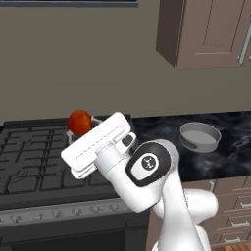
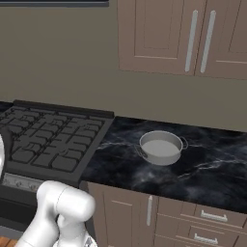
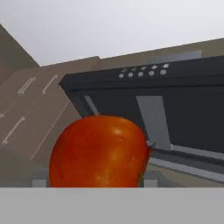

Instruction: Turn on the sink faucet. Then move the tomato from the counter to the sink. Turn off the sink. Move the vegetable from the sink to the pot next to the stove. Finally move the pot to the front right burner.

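Gripper (image 1: 78, 128) clenched on tomato (image 1: 79, 121) above stove (image 1: 34, 152); should carry right, lower gently into pot (image 1: 199, 136), then release.

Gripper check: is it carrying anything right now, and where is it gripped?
Yes. The gripper holds the small round red-orange tomato between its two fingers, clamped across its sides, raised above the black gas stove.
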Robot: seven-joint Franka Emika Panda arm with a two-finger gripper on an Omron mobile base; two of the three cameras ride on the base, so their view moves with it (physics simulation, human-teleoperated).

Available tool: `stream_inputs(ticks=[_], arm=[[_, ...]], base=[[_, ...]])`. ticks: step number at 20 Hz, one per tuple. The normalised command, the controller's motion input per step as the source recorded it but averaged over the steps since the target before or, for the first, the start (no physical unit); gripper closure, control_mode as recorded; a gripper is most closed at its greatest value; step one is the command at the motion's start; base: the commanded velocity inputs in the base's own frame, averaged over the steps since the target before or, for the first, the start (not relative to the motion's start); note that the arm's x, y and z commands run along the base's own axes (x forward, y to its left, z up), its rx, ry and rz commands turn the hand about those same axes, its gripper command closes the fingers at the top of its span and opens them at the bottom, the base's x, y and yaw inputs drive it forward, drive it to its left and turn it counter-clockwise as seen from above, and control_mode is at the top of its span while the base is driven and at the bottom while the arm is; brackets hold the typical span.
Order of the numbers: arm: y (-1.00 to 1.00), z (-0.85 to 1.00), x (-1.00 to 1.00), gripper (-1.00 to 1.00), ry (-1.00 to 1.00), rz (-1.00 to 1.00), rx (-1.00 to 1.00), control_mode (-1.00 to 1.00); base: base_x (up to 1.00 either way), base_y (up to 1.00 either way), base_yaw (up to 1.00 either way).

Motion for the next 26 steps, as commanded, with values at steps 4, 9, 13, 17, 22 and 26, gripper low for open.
stream_inputs(ticks=[4,9,13,17,22,26], arm=[[0.07,0.18,0.05,1.0,-0.02,0.04,0.65,-1.0],[0.06,0.25,0.09,1.0,-0.07,0.02,0.66,-1.0],[-0.09,0.33,0.01,1.0,-0.06,0.12,0.67,-1.0],[-0.35,0.1,0.3,1.0,-0.11,0.11,0.63,-1.0],[-0.46,-0.06,0.5,1.0,-0.12,0.01,0.56,-1.0],[-0.52,-0.24,0.24,1.0,-0.12,0.0,0.59,-1.0]], base=[[0.0,0.0,0.0],[0.0,0.0,0.0],[0.0,0.0,0.0],[0.0,0.0,0.0],[0.0,0.0,0.0],[0.0,0.0,0.0]])
